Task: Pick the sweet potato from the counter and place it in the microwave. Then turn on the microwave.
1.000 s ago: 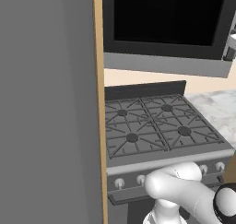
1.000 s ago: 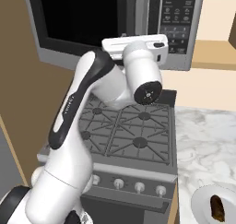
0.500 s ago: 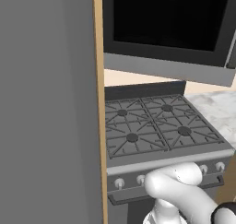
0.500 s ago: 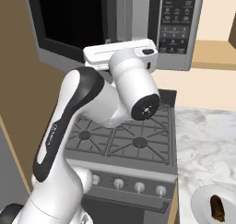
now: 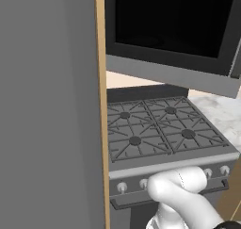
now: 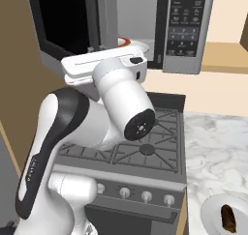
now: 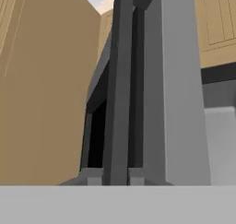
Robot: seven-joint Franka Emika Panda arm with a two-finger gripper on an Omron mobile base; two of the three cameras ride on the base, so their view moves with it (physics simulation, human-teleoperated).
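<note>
The microwave (image 6: 186, 26) hangs above the stove with its door (image 6: 63, 21) swung open to the left. Inside lies a white round plate with an orange-red ring (image 6: 130, 42). My gripper (image 6: 92, 52) is at the door's free edge, in front of the opening, its fingers mostly hidden behind the white hand; it is shut. In the hand view the door's grey edge (image 7: 138, 89) stands very close. The sweet potato (image 6: 227, 218), a small brown lump, lies on a white plate (image 6: 210, 217) on the marbled counter (image 6: 218, 152), far below and right of the gripper. From the left base view the door's dark glass (image 5: 169, 20) faces the camera.
A dark grated gas stove (image 6: 145, 149) with front knobs sits under the microwave and also appears in the left base view as the stove (image 5: 160, 134). A tall grey panel with a wooden edge (image 5: 47, 105) walls off the left. Wooden cabinets (image 7: 41, 94) flank the microwave.
The microwave door has swung from nearly closed to open, baring the inside and its plate. My hand moved left and slightly down with the door's edge, and the jaws closed.
</note>
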